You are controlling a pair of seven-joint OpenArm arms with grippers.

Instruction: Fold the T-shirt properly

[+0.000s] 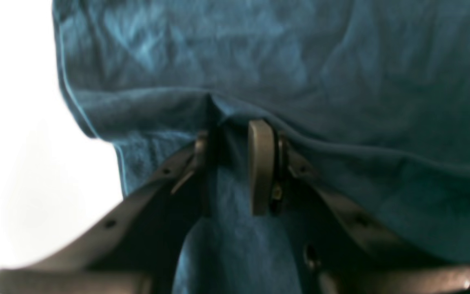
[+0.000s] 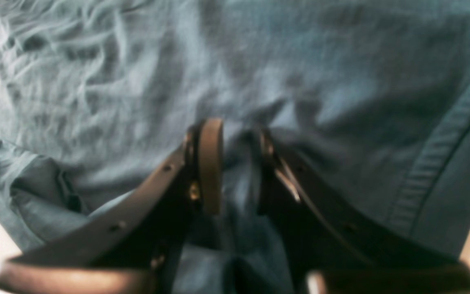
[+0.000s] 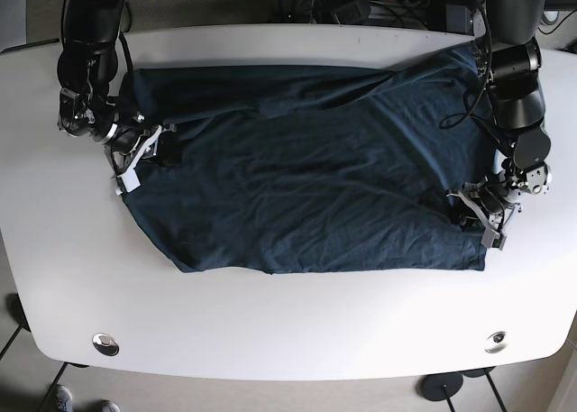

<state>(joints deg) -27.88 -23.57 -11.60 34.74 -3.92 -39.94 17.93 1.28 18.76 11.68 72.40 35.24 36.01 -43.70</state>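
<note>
In the left wrist view, the left end effector [image 1: 235, 163] is clenched on a pinched ridge of the teal T-shirt [image 1: 300, 73], its hem edge running toward 9 o'clock against the white counter [image 1: 10, 122]. In the right wrist view, the right end effector [image 2: 235, 159] likewise grips a bunch of wrinkled cloth, a stitched hem at 3 o'clock. In the base view the shirt lies spread across the counter's middle, held at 9 and 3 o'clock. The step looks like the grasp before a fold; next, the left end effector likely must open and then close again.

Plain dark teal T-shirt [image 3: 306, 187], white table [image 3: 270, 322]
</note>
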